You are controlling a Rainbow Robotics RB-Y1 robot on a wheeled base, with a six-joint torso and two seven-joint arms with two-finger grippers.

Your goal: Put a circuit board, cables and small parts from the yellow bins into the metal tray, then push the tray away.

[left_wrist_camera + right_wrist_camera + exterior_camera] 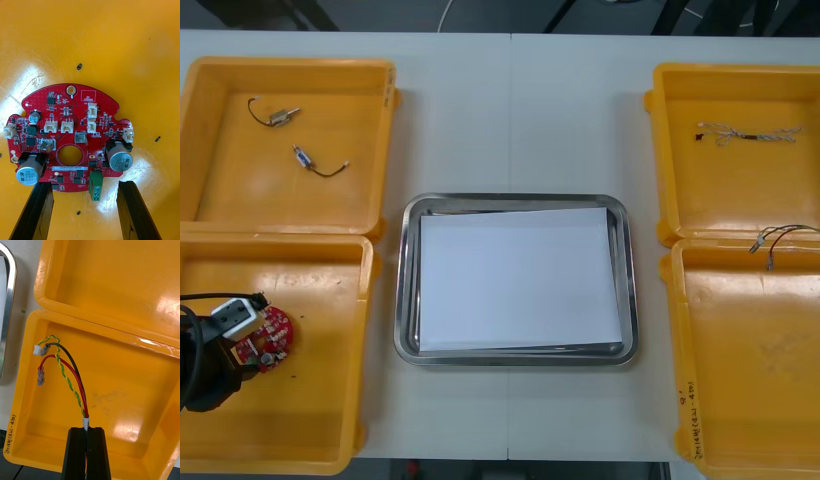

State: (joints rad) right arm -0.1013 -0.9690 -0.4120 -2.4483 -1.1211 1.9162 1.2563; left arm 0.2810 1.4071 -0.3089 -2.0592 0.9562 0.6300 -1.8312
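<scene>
Over the near left yellow bin (112,45), the left gripper (86,184) stands open, its fingers either side of the near edge of the round red circuit board (75,112), which lies flat on the bin floor. Above the near right bin (123,390), the right gripper (87,429) is closed on a red, black and yellow cable (68,380). Between the bins sits the metal tray (630,290), white inside.

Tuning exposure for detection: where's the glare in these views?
Right wrist view: bright hotspots on the near-right bin floor, beyond the right gripper, shut on the cable. Left wrist view: glare streaks on the near-left bin beside the circuit board, left gripper open over it. Front view: mild sheen on the metal tray rim.
</scene>
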